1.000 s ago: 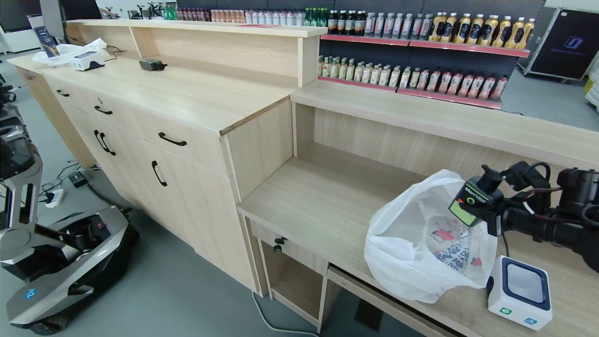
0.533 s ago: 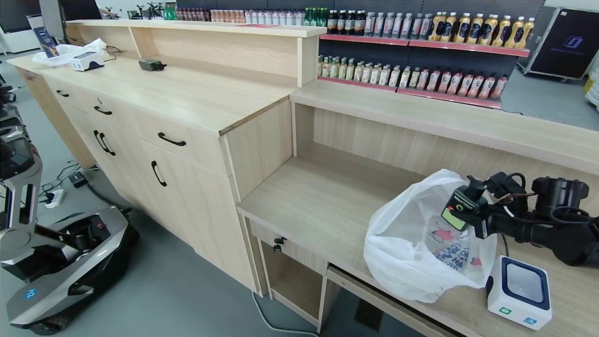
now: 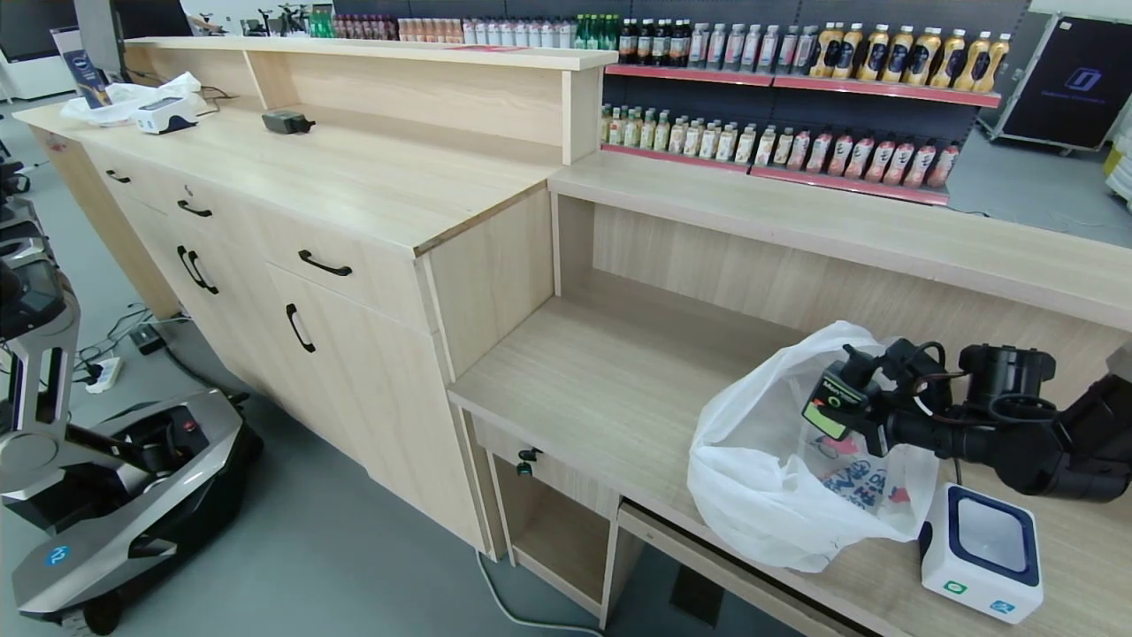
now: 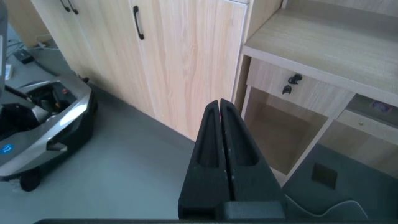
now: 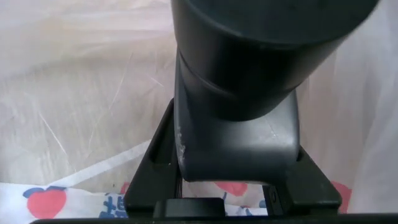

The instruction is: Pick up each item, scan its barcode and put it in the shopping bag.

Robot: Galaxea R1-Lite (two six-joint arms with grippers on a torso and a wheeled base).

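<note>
Black bottle, green label, tilted at mouth of white shopping bag; scanner just beside bag.

Bright, even indoor light, soft shadow under the counter, straight edges bowed near head-view borders

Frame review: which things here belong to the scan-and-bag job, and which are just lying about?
Job: bottle held in the right gripper at the mouth of the bag; scanner beside the bag.
Lying about: shelved drinks; second scanner, black device and plastic sack on the far counter.
</note>
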